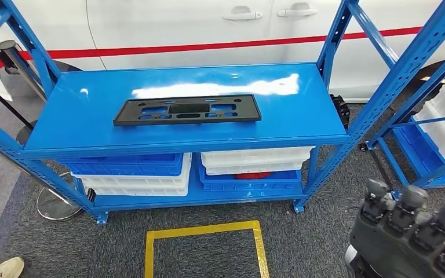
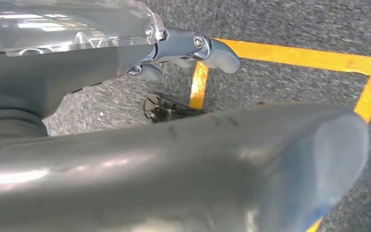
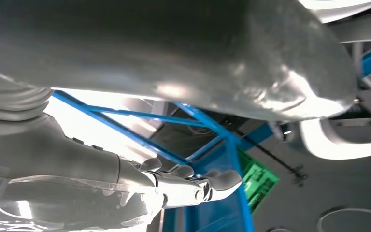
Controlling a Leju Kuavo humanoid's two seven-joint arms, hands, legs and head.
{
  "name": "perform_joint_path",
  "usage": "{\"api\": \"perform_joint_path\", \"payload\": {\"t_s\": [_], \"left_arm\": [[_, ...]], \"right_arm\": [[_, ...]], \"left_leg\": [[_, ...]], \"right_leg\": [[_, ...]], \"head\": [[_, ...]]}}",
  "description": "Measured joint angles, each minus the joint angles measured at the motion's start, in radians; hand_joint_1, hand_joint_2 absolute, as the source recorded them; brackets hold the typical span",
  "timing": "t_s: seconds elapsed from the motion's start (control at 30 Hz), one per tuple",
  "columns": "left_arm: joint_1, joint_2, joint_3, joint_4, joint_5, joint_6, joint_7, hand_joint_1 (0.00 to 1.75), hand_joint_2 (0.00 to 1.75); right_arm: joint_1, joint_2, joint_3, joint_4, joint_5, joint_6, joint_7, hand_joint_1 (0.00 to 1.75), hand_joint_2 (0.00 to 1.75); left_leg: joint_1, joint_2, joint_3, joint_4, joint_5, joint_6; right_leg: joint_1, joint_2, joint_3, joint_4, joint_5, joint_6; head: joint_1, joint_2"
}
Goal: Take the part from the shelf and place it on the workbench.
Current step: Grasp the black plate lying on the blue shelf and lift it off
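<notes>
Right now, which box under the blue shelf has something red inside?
The blue crate on the right, under the white tray. Red shows inside it; the left stack shows none.

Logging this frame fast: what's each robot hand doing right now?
Left robot hand: open, holding nothing, above the floor.
Right robot hand: open, holding nothing.

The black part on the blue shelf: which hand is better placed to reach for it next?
Probably the right hand: it is raised toward the shelf, empty. The left hand hangs over the floor. The black part lies flat, untouched.
</notes>
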Motion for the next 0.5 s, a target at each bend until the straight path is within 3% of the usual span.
{"api": "perform_joint_path", "payload": {"t_s": [0.07,0.17,0.23,0.3,0.33,0.37,0.4,0.47,0.5], "left_arm": [[-0.002,-0.002,0.000,0.000,0.001,0.000,0.000,0.00,0.00],[-0.006,-0.002,0.000,0.000,0.003,0.000,-0.001,0.00,0.00],[-0.007,-0.003,0.000,0.000,0.002,-0.001,-0.001,0.00,0.00],[-0.006,-0.004,0.001,0.000,-0.001,-0.002,-0.002,0.00,0.00],[-0.005,-0.004,0.002,0.000,-0.002,-0.002,-0.003,0.00,0.00],[-0.004,-0.004,0.003,0.001,-0.003,-0.002,-0.003,0.00,0.00],[-0.004,-0.004,0.005,0.001,-0.003,-0.002,-0.004,0.00,0.00],[-0.004,-0.003,0.007,0.001,-0.003,-0.002,-0.005,0.00,0.00],[-0.005,-0.003,0.007,0.001,-0.003,-0.003,-0.006,0.00,0.00]], "right_arm": [[0.008,-0.005,-0.002,0.014,0.004,-0.005,0.000,0.00,0.00],[0.015,-0.020,-0.002,0.039,0.006,-0.030,0.000,0.00,0.00],[0.017,-0.030,0.000,0.056,0.011,-0.039,0.001,0.00,0.00],[0.022,-0.037,0.002,0.072,0.014,-0.043,0.001,0.00,0.00],[0.026,-0.042,0.002,0.079,0.013,-0.045,0.001,0.00,0.00],[0.029,-0.047,0.002,0.085,0.013,-0.046,0.001,0.00,0.00],[0.032,-0.051,0.002,0.090,0.013,-0.047,0.001,0.00,0.00],[0.034,-0.057,0.004,0.100,0.017,-0.047,0.000,0.00,0.00],[0.034,-0.060,0.005,0.104,0.020,-0.047,0.000,0.00,0.00]], "left_leg": [[-0.002,0.000,0.001,0.000,-0.006,-0.010],[-0.001,0.002,0.001,0.011,-0.022,-0.024],[0.001,0.001,-0.036,0.092,-0.066,-0.031],[0.003,0.001,-0.107,0.222,-0.116,-0.036],[0.004,0.001,-0.135,0.266,-0.122,-0.038],[0.005,0.001,-0.148,0.276,-0.109,-0.039],[0.005,0.001,-0.142,0.247,-0.077,-0.039],[0.005,0.001,-0.093,0.120,0.001,-0.035],[0.004,0.000,-0.070,0.065,0.023,-0.031]], "right_leg": [[0.005,0.001,0.013,-0.032,-0.002,-0.008],[0.000,0.004,0.021,-0.045,-0.004,-0.023],[-0.004,0.001,0.031,-0.052,-0.006,-0.032],[-0.003,-0.001,0.036,-0.052,-0.012,-0.037],[-0.002,0.000,0.038,-0.051,-0.015,-0.038],[-0.002,0.000,0.042,-0.050,-0.018,-0.038],[-0.003,0.001,0.046,-0.049,-0.022,-0.036],[-0.002,0.003,0.057,-0.047,-0.032,-0.030],[-0.001,0.004,0.059,-0.044,-0.036,-0.026]], "head": [[-0.001,0.000],[-0.002,0.000],[-0.004,0.000],[-0.005,0.000],[-0.005,0.000],[-0.005,0.000],[-0.005,0.000],[-0.005,0.000],[-0.005,0.000]]}}
